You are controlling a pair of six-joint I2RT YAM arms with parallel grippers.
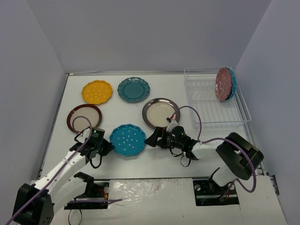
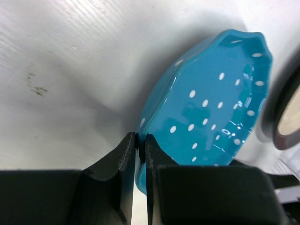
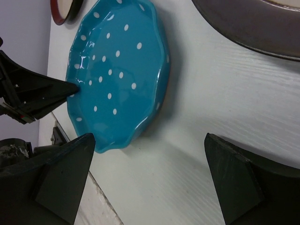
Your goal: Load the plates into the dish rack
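The top external camera sits high behind the arm bases and looks steeply down and forward, far enough off to take in the whole white bench (image 1: pixel 140 161). The left wrist camera rides low just behind the left tool (image 2: pixel 140 140), facing along the bench, very near the scalloped blue glazed plate with white dots (image 2: pixel 211 103). The right wrist camera, rolled sideways, looks past the right tool (image 3: pixel 150 138) from the opposite side, slightly farther off. All three views share that plate.

The blue plate (image 1: pixel 128 139) carries white dots; the teal plate (image 1: pixel 133 89) is plain.
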